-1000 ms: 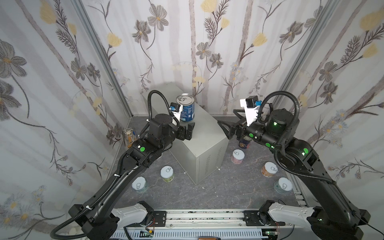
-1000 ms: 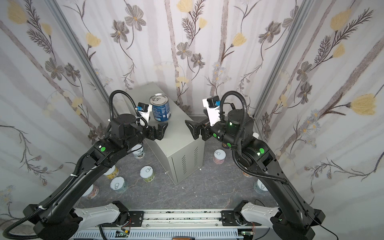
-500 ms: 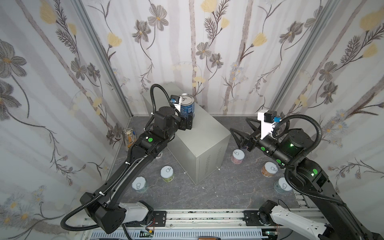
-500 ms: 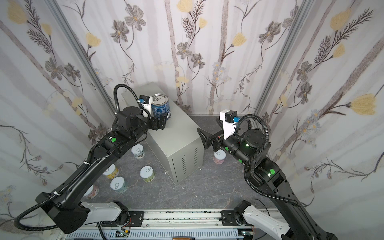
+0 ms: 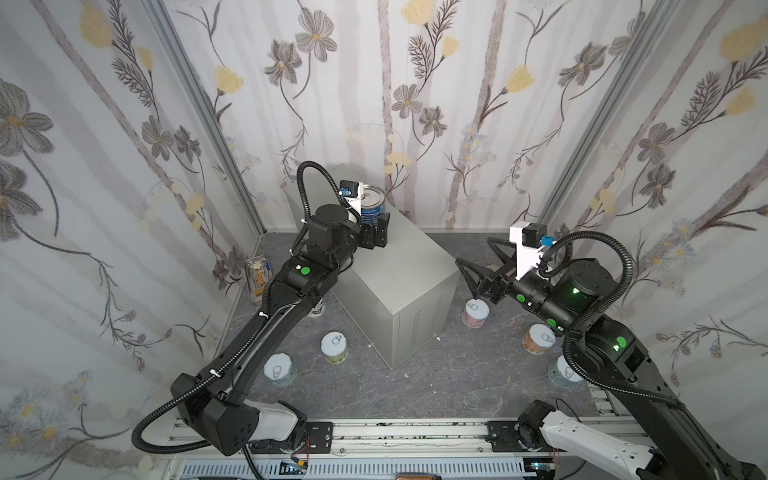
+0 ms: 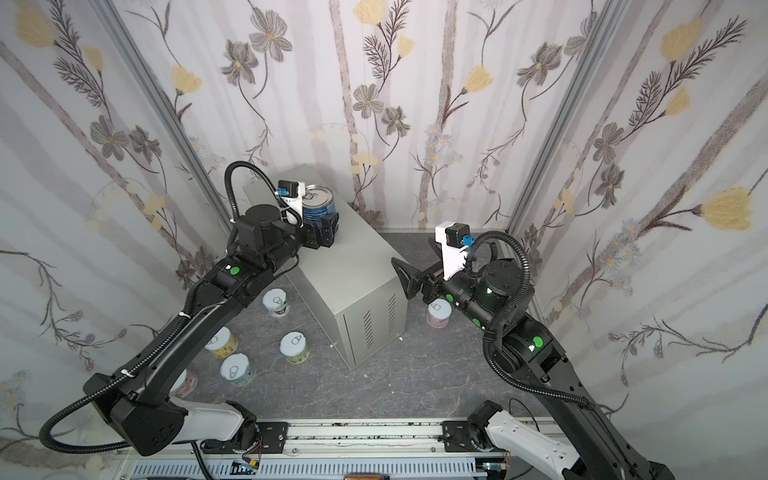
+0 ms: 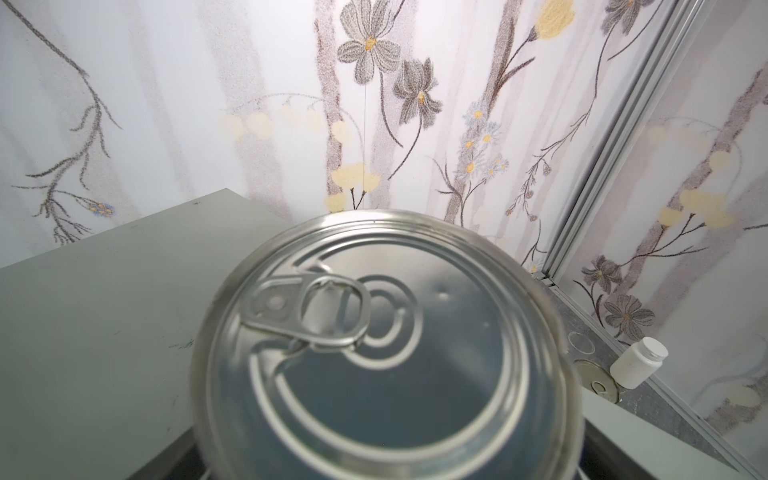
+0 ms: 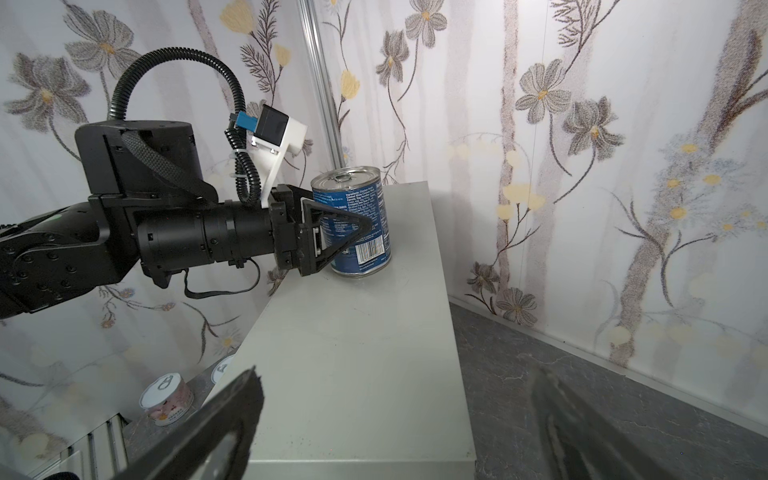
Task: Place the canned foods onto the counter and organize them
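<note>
One blue can [image 8: 353,220] stands upright at the counter's [image 8: 361,353] far end. My left gripper [image 5: 375,230] straddles it, jaws spread, contact unclear. Beside the counter hangs my right gripper [image 5: 478,259] — jaws wide, empty.

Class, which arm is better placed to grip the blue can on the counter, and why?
Left. The left gripper, jaws open, flanks the blue can on the counter; the open right gripper hangs beside the counter, away from the can.
</note>
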